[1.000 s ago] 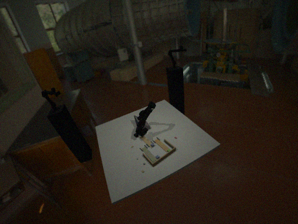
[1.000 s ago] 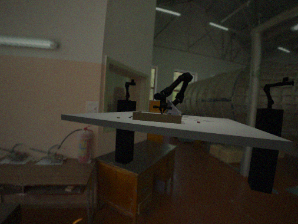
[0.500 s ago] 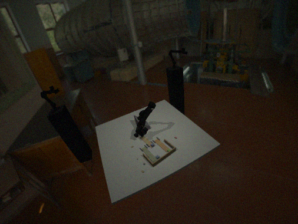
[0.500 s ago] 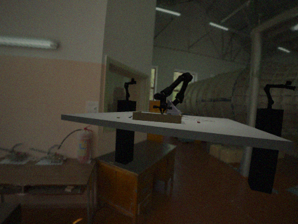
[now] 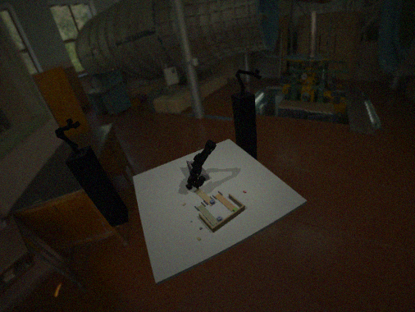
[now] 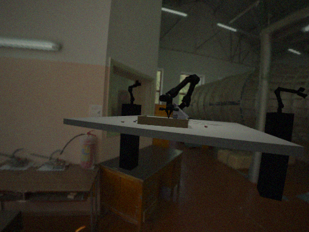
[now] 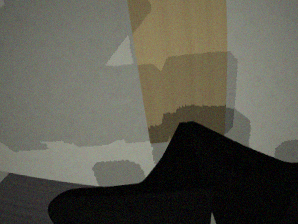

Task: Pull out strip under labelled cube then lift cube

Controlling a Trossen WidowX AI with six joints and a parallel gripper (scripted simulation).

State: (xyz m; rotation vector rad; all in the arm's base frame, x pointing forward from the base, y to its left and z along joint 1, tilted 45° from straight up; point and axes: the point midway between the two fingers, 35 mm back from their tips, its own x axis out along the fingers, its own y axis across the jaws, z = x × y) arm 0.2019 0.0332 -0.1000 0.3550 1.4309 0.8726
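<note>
My gripper is shut, with nothing seen between its fingers. Its tips are at or just over the outer end of the middle tan strip; contact cannot be told. This strip sticks out from the tray's open side toward the arm. A blue-grey cube is at its inner end; whether it rests on the strip is too small to tell. A pale strip lies at the left, with another blue-grey cube near its inner end. An orange-tan strip lies at the right, near a green piece. No label is readable.
The wooden tray wall stands around the strips, with small dark pieces by its open side. Small loose bits, including a red one, lie on the white table. Two black pedestals with arms stand beyond it.
</note>
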